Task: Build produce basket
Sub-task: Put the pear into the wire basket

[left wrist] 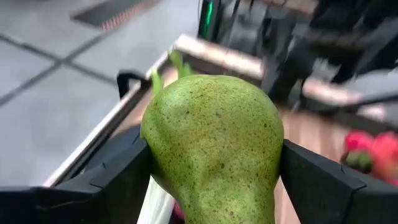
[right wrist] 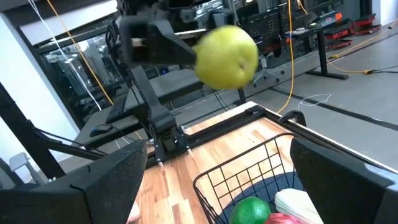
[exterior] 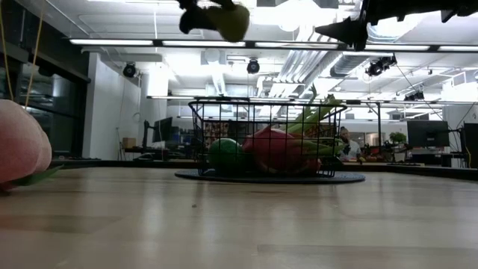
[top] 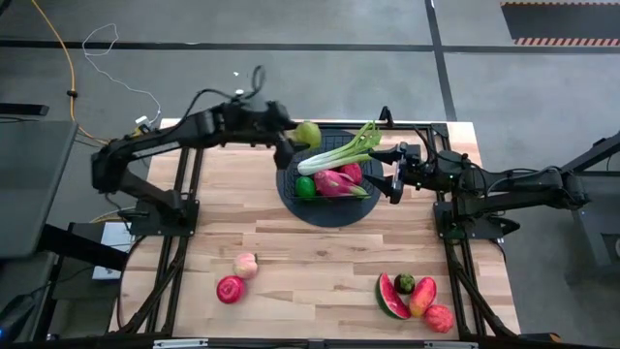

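Basket point(top: 325, 208) on the round mat point(top: 291, 204) at table centre-back holds the dragon fruit point(top: 334, 181), leafy stalk point(top: 339, 153) and a green fruit point(top: 305, 187). Left gripper point(top: 298, 136) pinches a green pear point(left wrist: 214, 146) above the basket's back-left corner; the low and right wrist views show it raised well clear point(exterior: 228, 19). Right gripper point(top: 392, 172) hovers spread at the basket's right edge, 2 fingers point(right wrist: 93, 180) apart, holding nothing.

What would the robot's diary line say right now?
left gripper: shut on pear, above basket | right gripper: open, by basket | pear: not in yet
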{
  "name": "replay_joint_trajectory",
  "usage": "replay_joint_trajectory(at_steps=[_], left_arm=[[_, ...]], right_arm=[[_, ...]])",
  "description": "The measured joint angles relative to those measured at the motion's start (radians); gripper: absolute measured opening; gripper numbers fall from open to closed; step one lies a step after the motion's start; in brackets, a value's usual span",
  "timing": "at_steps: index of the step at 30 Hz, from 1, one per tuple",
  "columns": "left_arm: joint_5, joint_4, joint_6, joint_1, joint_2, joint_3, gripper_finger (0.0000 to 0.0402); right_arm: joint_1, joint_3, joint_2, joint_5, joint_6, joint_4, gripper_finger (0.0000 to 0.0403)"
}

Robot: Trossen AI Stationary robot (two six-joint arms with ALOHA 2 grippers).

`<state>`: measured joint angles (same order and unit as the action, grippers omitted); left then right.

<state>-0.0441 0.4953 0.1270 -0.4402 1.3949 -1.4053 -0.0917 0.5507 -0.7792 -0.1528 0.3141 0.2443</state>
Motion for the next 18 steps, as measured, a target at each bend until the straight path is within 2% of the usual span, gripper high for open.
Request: replay_joint_trajectory(at_steps=[4,7,12,18], left_arm=[[-0.007,0.201,-0.043,-0.01,0.14,-0.149,0.0305],[0.029,0.312,-0.069,-0.019,0.237,-0.197,0.0305],[0.041,0.379,-0.121,-0.019,0.371,-0.199,0.0305],[0.038,0.376,-0.18,-0.019,0.474,-0.199,0.0305]], right_arm=[[0.0,0.0,0.0,0.0,-0.001,0.0,0.0385],[0.0,0.0,0.0,0.0,-0.005,-0.007,0.0385],[0.0,0.0,0.0,0.0,-0.001,-0.027,0.0385],[0.0,0.0,0.0,-0.005,-0.001,-0.031,0.0385]])
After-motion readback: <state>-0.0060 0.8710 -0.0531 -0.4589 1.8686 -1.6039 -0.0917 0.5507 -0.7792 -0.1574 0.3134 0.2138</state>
